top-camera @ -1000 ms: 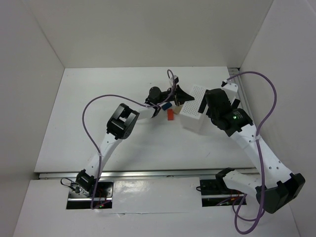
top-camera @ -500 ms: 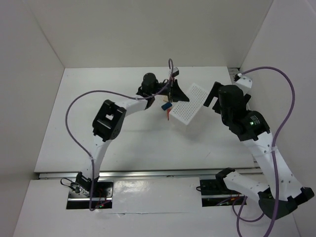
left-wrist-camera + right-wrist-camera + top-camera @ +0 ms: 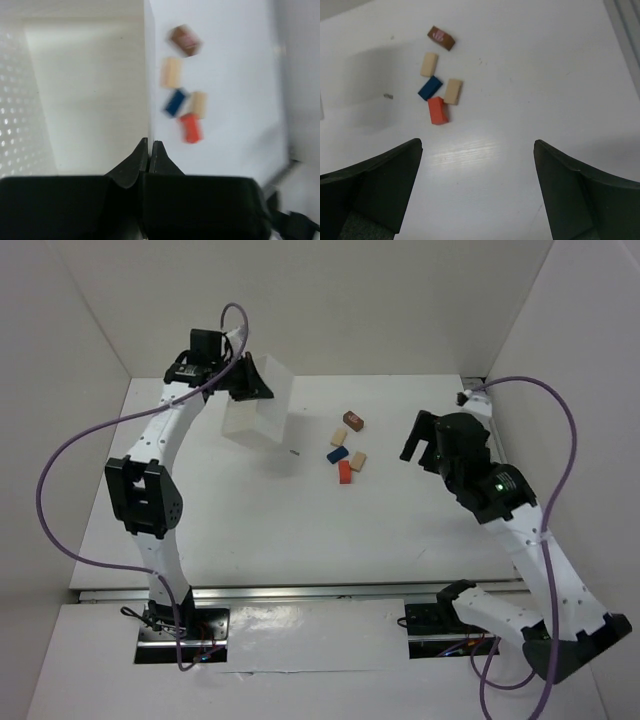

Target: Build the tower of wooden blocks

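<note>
Several small wood blocks lie loose and flat on the table: brown [image 3: 353, 420], pale [image 3: 339, 436], blue [image 3: 338, 454], a second pale one [image 3: 358, 461] and orange-red [image 3: 345, 472]. None is stacked. The right wrist view shows them too: brown [image 3: 441, 38], pale [image 3: 429, 64], blue [image 3: 430, 88], pale [image 3: 452, 91], orange-red [image 3: 438, 110]. My left gripper [image 3: 255, 388] is shut on a wall of the translucent white tub [image 3: 255, 412], held tilted above the far left of the table. My right gripper [image 3: 418, 443] is open and empty, right of the blocks.
White walls enclose the table at the back, left and right. A metal rail [image 3: 300, 590] runs along the near edge. In the left wrist view the tub [image 3: 90, 95] fills the left half, with the blocks blurred to its right.
My left arm has swung the tub from over the blocks to the far left, and the blocks now lie bare on the table. My right gripper has drawn back from the tub.
</note>
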`<action>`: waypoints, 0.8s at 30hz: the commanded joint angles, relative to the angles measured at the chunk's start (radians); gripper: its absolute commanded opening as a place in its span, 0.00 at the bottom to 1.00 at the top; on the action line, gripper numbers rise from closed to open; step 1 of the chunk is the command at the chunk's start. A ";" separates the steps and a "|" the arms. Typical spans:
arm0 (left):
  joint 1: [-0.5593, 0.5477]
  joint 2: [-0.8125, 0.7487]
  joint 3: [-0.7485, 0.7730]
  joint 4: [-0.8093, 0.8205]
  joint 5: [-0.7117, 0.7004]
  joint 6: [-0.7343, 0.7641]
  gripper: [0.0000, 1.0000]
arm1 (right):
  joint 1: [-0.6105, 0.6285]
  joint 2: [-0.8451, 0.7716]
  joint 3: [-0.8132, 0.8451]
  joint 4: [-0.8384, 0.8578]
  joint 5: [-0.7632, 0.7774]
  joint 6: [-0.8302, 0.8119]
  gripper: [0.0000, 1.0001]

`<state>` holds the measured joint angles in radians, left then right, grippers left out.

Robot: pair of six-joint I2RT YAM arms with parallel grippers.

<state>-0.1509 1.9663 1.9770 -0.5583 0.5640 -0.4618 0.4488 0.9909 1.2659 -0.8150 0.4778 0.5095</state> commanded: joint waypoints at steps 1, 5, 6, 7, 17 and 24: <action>-0.009 -0.029 -0.067 -0.181 -0.385 0.164 0.00 | -0.005 0.109 -0.055 0.094 -0.129 -0.042 1.00; 0.010 -0.029 -0.101 -0.170 -0.649 0.189 0.00 | -0.005 0.201 -0.112 0.180 -0.194 -0.042 1.00; 0.019 -0.029 -0.113 -0.152 -0.699 0.202 0.00 | -0.005 0.218 -0.121 0.198 -0.214 -0.042 1.00; 0.030 -0.029 -0.125 -0.141 -0.749 0.203 0.00 | -0.005 0.248 -0.131 0.218 -0.223 -0.042 1.00; 0.123 0.120 -0.089 -0.034 -0.884 0.288 0.00 | -0.005 0.534 -0.051 0.323 -0.257 -0.042 1.00; 0.172 0.256 0.041 -0.083 -0.932 0.275 0.00 | -0.005 0.718 0.082 0.313 -0.220 -0.042 1.00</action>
<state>0.0021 2.2093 1.9369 -0.6472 -0.3183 -0.1875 0.4488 1.6699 1.2591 -0.5438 0.2329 0.4770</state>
